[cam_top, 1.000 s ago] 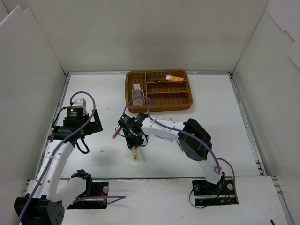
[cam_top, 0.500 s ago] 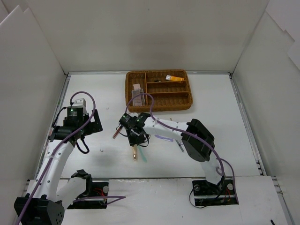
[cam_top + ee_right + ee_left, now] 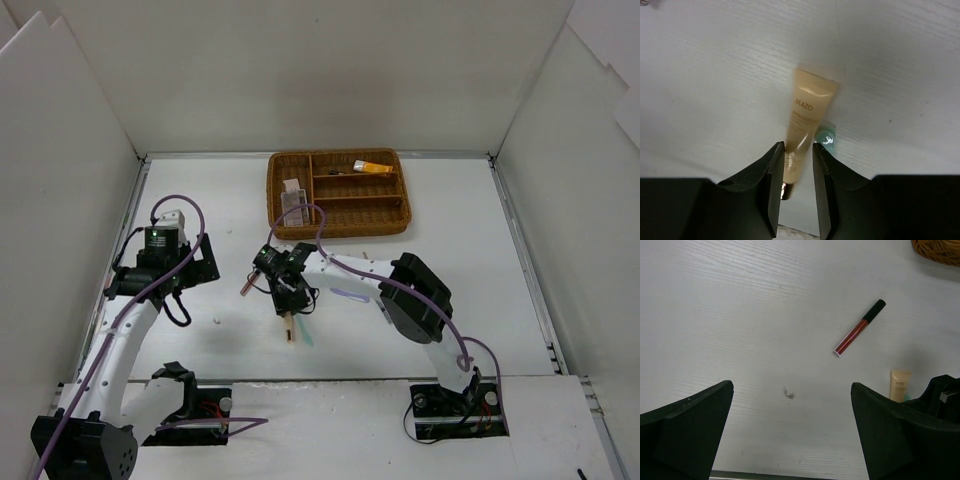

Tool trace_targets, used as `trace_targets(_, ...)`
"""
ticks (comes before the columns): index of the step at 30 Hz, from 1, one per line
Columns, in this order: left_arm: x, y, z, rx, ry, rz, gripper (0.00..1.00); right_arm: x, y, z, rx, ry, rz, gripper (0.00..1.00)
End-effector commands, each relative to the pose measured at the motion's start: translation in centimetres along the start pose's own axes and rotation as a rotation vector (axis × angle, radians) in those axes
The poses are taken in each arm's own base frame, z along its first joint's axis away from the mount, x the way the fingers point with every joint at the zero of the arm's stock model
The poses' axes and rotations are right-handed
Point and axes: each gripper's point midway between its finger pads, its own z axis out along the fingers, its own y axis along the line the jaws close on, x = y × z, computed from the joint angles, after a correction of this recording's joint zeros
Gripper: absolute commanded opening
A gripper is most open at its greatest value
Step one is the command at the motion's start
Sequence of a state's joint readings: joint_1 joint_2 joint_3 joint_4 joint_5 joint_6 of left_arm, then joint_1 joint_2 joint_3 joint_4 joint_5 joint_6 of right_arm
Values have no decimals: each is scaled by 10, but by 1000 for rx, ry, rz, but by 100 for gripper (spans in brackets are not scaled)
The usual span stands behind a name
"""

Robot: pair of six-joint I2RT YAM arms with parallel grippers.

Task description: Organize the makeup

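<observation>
My right gripper (image 3: 287,302) is low over the table's middle, shut on a beige tube (image 3: 807,117) printed MAZO; its jaws (image 3: 797,148) are around the tube's middle. The tube (image 3: 290,328) points toward the near edge. A mint tool (image 3: 826,138) lies against the tube, half under the right finger. A red lip gloss with a black cap (image 3: 858,329) lies on the table, also in the top view (image 3: 247,287). My left gripper (image 3: 203,263) is open and empty, left of the gloss. An orange tube (image 3: 374,167) and palettes (image 3: 293,201) sit in the wicker tray (image 3: 337,226).
The wicker tray stands at the back centre. White walls close in the table on three sides. The left wrist view shows the beige tube (image 3: 900,385) and part of my right gripper (image 3: 942,395) at its right edge.
My right gripper shifted slightly over the beige tube, and the tube's near end moved a little. The left arm has not moved.
</observation>
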State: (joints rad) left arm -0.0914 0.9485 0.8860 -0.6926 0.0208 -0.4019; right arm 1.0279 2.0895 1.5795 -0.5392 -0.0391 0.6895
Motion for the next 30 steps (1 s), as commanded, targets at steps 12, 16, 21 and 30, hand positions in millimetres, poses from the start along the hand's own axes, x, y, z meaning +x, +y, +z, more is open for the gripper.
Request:
trace_targets(12, -10, 0, 3, -11, -28, -13, 99, -11, 12, -2, -27, -5, 2, 8)
trace_targets(16, -10, 0, 3, -12, -25, -15, 99, -31, 5, -22, -31, -72, 29, 3)
trace_targets(21, -11, 0, 3, -9, -31, -17, 99, -96, -33, -69, -62, -223, 184, 1)
trace_targets(30, -11, -3, 0, 10, -42, -13, 99, -235, -145, -147, -89, -546, 551, 4)
